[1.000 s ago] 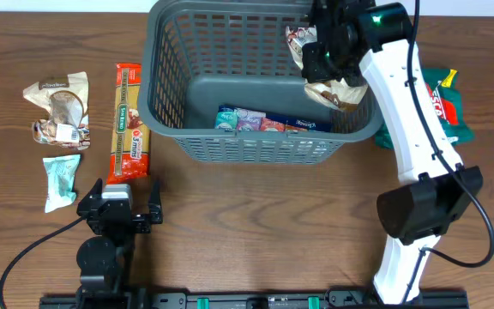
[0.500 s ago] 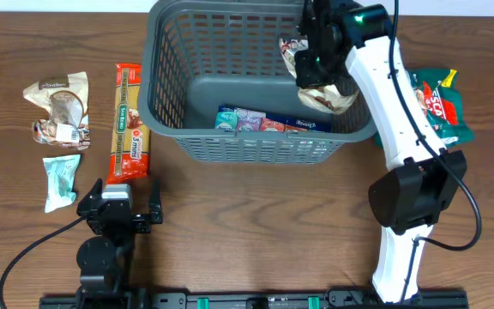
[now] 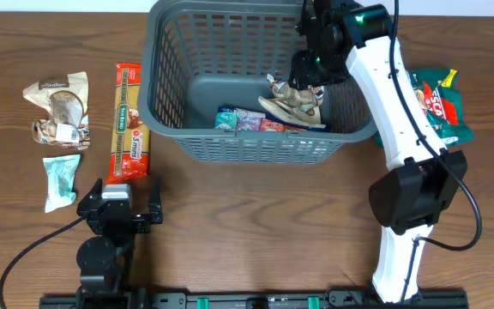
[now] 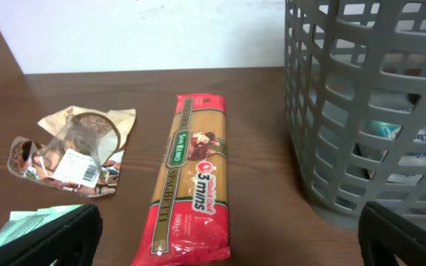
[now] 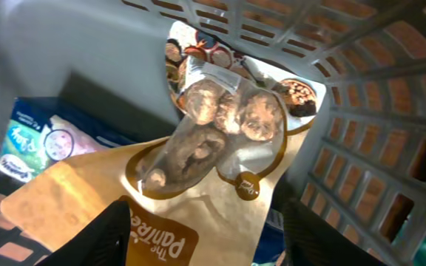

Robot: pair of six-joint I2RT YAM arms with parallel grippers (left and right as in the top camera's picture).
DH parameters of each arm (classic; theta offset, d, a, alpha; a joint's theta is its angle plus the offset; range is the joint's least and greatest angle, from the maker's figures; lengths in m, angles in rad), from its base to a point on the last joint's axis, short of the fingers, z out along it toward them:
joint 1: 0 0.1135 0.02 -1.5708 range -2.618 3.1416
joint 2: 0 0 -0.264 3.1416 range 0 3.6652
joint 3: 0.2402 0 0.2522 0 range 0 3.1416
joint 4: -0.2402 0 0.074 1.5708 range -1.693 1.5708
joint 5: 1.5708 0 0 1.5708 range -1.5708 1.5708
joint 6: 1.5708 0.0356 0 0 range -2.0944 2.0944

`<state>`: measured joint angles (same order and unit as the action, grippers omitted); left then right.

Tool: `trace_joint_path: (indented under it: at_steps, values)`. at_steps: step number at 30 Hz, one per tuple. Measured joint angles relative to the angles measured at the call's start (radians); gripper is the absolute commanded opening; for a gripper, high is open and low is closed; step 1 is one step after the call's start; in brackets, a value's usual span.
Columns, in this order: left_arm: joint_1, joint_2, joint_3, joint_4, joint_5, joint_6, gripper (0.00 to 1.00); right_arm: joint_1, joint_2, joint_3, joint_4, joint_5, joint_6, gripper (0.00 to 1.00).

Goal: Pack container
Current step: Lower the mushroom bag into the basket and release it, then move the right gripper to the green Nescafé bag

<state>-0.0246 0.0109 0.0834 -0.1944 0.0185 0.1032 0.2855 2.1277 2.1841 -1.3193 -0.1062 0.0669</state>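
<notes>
R gripper (image 3: 307,72) hangs inside the container (image 3: 165,103), near its right wall. Its jaws are parted, and the tan snack bag (image 3: 294,101) lies loose below them on the blue packets (image 3: 240,118), so it looks let go, not pinched. In the wrist view the bag (image 5: 220,118) fills the gap between the fingers and one corner sits close to a finger (image 5: 120,233). I'd judge this as the release step, nearly finished. To do it well, open all the way before you move, then go straight up. No sideways drift, or you'll snag the film or knock the lattice wall just beside the arm. Only swing out once you're above the rim. L gripper (image 3: 123,196) is parked at the near edge of the table (image 3: 256,232), spread wide w/ nothing in it. The container sits at the far middle of the table, between the spaghetti pack (image 3: 129,120) on its left and a green-red bag (image 3: 440,103) on its right. It's a big dark grey plastic basket w/ slotted lattice sides, solid floor and rolled rim. It's upright and much bigger than any packet, w/ plenty of floor free. A crumpled brown packet (image 3: 57,107) and a mint-green one (image 3: 61,180) are outside it too, so by my read packing is far from done.
</notes>
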Motion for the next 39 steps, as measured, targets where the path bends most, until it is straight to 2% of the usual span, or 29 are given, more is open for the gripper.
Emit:
trace_joint_path:
  at_steps: [8,14,23,26,27,29,39]
  values:
    - [0.0,0.0,0.0,0.0,0.0,0.0,0.99,0.0,-0.001,0.039,-0.011,-0.018,-0.005,0.54]
    - [0.0,0.0,0.0,0.0,0.0,0.0,0.99,0.0,-0.022,0.202,-0.071,-0.005,-0.004,0.57]
    - [0.0,0.0,0.0,0.0,0.0,0.0,0.99,-0.013,-0.177,0.45,-0.231,0.192,0.047,0.72]
    - [0.0,0.0,0.0,0.0,0.0,0.0,0.99,-0.059,-0.232,0.472,-0.303,0.252,0.061,0.89]
    - [0.0,0.0,0.0,0.0,0.0,0.0,0.99,-0.084,-0.243,0.474,-0.329,0.266,0.066,0.99]
    - [0.0,0.0,0.0,0.0,0.0,0.0,0.99,-0.146,-0.25,0.474,-0.373,0.291,0.066,0.99]
    - [0.0,0.0,0.0,0.0,0.0,0.0,0.99,-0.398,-0.225,0.447,-0.375,0.341,0.066,0.99]
